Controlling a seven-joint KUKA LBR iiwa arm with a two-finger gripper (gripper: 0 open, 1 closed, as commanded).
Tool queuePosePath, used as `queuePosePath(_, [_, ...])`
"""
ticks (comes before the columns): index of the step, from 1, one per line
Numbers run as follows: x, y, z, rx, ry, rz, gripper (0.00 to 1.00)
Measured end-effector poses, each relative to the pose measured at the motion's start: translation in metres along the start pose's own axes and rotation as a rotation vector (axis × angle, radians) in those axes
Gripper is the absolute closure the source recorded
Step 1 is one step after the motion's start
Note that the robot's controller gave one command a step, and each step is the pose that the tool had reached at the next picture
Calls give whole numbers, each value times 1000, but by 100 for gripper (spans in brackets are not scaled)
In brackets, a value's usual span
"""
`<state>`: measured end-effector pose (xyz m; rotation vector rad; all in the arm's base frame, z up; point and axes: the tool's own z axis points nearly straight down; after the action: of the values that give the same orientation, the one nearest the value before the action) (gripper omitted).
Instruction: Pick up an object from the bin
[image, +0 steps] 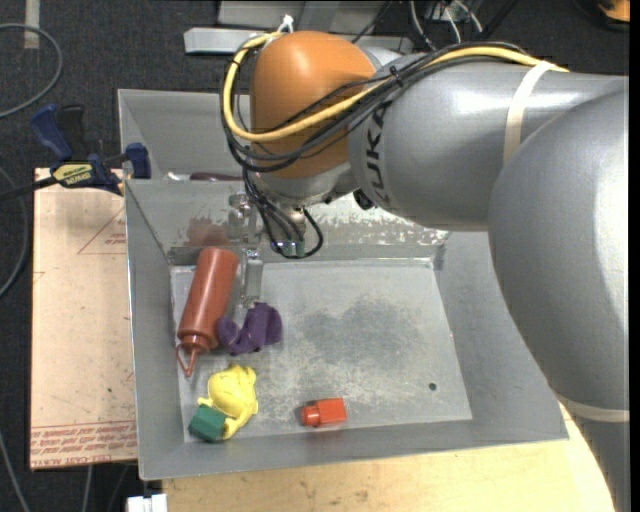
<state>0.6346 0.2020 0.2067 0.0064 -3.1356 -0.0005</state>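
My gripper (250, 288) hangs low at the bin's left side, below the orange dome on the wrist. It sits between a reddish-brown squeeze bottle (208, 295), which lies with its nozzle toward the front, and a crumpled purple soft toy (253, 328). Its tip is just above the purple toy's upper edge and close beside the bottle's right side. Whether it touches either one I cannot tell, and nothing shows held in it.
A yellow soft toy (234, 390) lies near the front left corner with a green block (207, 426) against it. A small orange-red block (324, 412) rests by the front wall. The arm covers the bin's back right.
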Motion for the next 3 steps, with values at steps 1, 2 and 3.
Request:
queuePosePath(1, [-2, -1, -6, -1, -7, 3, 0])
queuePosePath(2, [7, -3, 21, -2, -12, -93, 0])
queuePosePath(3, [29, -18, 80, -3, -11, -82, 0])
